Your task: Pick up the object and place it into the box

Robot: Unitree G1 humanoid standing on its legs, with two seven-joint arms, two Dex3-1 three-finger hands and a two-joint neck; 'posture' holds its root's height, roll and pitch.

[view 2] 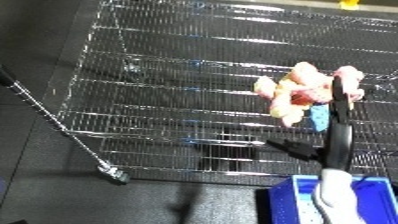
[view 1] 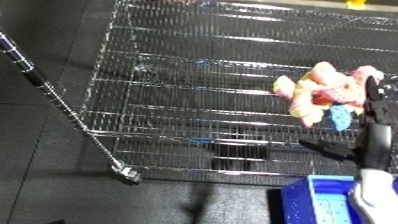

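One robot hand (view 2: 336, 127), right, in view. One pink-yellow soft toy (view 1: 324, 92), touching robot hand, just left of its fingers. One blue bin (view 1: 330, 202), below robot hand. One wire shelf (view 1: 178, 85), left of robot hand. One yellow item (view 1: 356, 4), far beyond hand.

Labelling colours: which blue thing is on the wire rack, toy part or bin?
The blue tag on the pink plush toy; the blue bin sits below the wire rack, by the right hand.
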